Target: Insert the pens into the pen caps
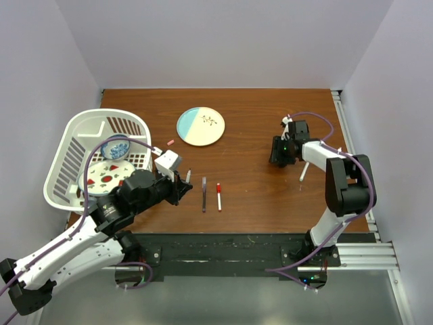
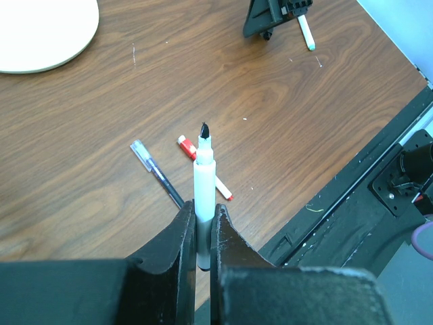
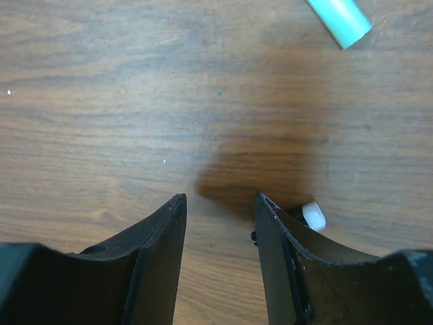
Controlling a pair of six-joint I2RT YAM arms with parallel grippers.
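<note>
1 dark pen point(image 1: 203, 195), red-cap pen point(image 1: 218, 196) nr L tool point(image 2: 202, 211)

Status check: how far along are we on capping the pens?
Looks done: the red pen lies on the table, capped. In hand: the left gripper grips a black-tipped pen, uncapped; the right gripper hangs open, empty. Left: cap that pen; a pink cap lies loose near the basket.

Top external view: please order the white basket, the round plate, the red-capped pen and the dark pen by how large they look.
1. white basket
2. round plate
3. dark pen
4. red-capped pen
</note>
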